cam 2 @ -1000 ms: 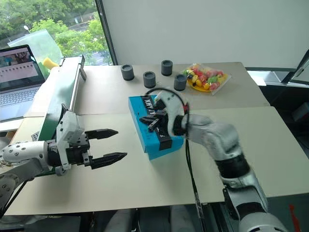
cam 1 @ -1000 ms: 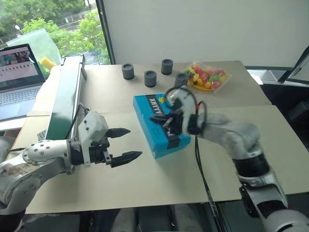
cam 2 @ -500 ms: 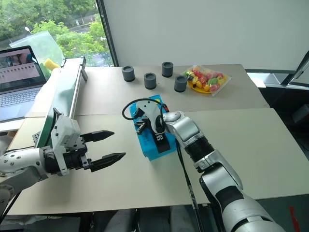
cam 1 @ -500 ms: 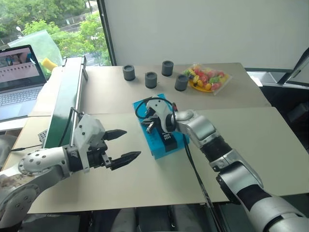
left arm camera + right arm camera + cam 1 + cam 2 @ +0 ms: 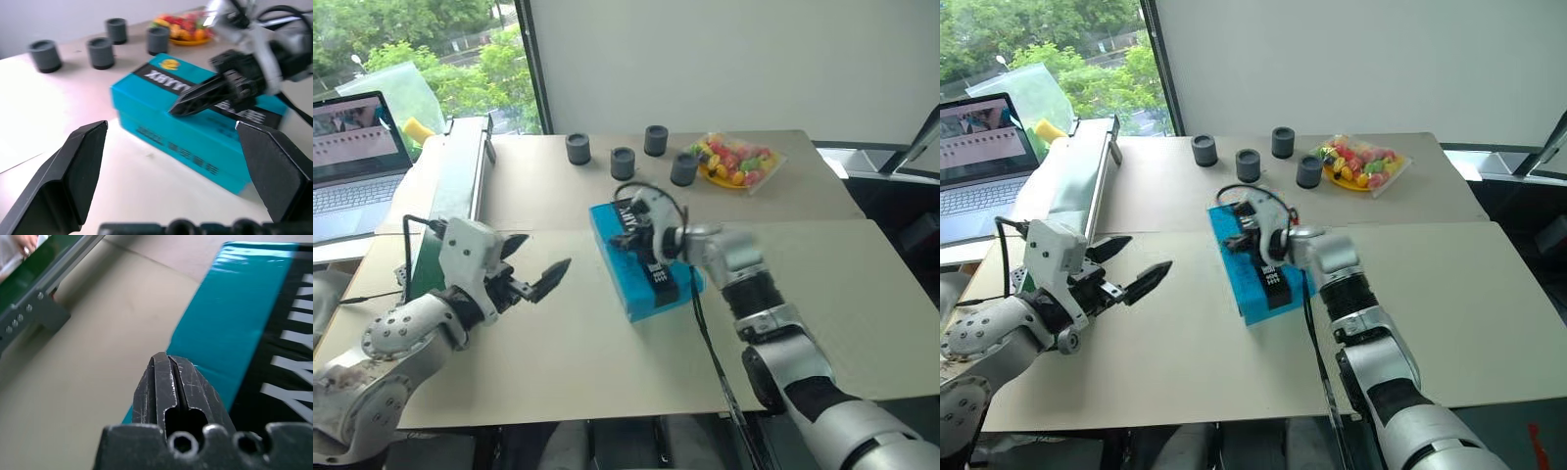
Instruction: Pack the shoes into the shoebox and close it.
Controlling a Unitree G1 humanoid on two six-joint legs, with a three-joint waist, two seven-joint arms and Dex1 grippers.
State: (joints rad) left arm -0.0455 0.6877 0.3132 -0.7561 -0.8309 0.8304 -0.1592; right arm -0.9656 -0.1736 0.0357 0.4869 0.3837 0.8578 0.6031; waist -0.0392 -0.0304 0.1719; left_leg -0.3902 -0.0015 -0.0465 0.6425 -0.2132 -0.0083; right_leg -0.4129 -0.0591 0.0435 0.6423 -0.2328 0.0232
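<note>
The turquoise shoebox (image 5: 615, 262) lies shut in the middle of the table, with black markings on its lid. My right gripper (image 5: 631, 233) is shut with nothing between its fingers; its tip (image 5: 168, 363) is low over the lid (image 5: 220, 333) near the box's far end. My left gripper (image 5: 540, 257) hovers open to the left of the box, pointing toward it. In the left wrist view its fingers (image 5: 73, 171) frame the box (image 5: 205, 152) and the right gripper (image 5: 178, 108). The shoes are out of view.
A long green conveyor frame (image 5: 455, 196) runs along the left side, with a laptop (image 5: 352, 157) beyond it. Several grey cylinders (image 5: 623, 162) and a plate of coloured sweets (image 5: 734, 162) stand at the back. A black cable loops from my right wrist.
My left gripper has swung outward to the left and turned toward the box, still open. My right gripper has come down toward the lid, staying shut.
</note>
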